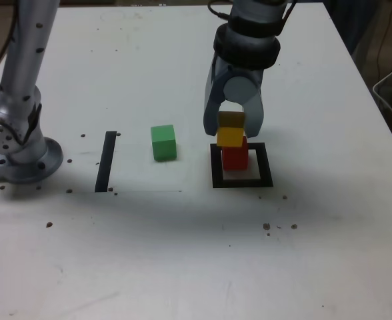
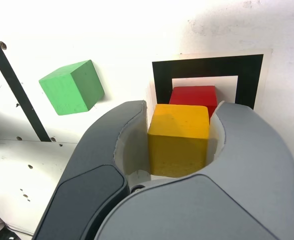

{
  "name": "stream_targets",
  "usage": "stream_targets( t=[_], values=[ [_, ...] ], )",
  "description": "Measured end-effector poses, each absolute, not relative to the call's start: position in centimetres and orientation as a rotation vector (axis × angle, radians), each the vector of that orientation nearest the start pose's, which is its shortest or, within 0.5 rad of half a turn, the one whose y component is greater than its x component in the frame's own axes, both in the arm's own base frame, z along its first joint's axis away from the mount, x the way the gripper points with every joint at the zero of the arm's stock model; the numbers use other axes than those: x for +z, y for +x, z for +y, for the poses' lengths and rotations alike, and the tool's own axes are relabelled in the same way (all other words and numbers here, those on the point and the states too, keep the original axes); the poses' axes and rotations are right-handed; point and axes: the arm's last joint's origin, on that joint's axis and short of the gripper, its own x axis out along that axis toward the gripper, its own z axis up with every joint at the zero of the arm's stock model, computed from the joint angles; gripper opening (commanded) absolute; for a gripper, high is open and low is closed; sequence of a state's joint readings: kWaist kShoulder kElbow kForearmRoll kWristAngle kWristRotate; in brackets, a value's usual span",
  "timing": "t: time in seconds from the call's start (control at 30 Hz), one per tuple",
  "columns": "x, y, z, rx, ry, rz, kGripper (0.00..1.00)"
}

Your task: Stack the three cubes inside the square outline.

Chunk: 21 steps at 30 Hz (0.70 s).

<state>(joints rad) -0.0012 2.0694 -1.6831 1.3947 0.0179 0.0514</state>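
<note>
And there's the straight black tape strip (image 1: 106,162), lying on the white, dark-speckled tabletop (image 1: 116,253), while over at the exterior view's right, a thin pale cable (image 1: 388,107) curves past the table's edge!

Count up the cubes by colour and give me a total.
Red cube: 1, inside the black square outline
Yellow cube: 1, held in the gripper
Green cube: 1, outside the outline
Total: 3
</note>
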Motion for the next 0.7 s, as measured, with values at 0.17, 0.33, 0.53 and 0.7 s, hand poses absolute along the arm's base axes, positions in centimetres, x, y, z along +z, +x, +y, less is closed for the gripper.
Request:
stream_targets(
  t=[0.17, 0.33, 0.53, 0.7],
  values=[
    [26.48, 36.66, 0.02, -0.039, 0.05, 1.775, 0.33],
    [26.36, 36.75, -0.03, -0.051, 0.036, 1.771, 0.33],
    [26.17, 36.84, -0.06, -0.06, 0.033, 1.765, 0.4],
    [25.98, 36.86, 0.13, -0.072, 0.042, 1.766, 0.65]
  ],
)
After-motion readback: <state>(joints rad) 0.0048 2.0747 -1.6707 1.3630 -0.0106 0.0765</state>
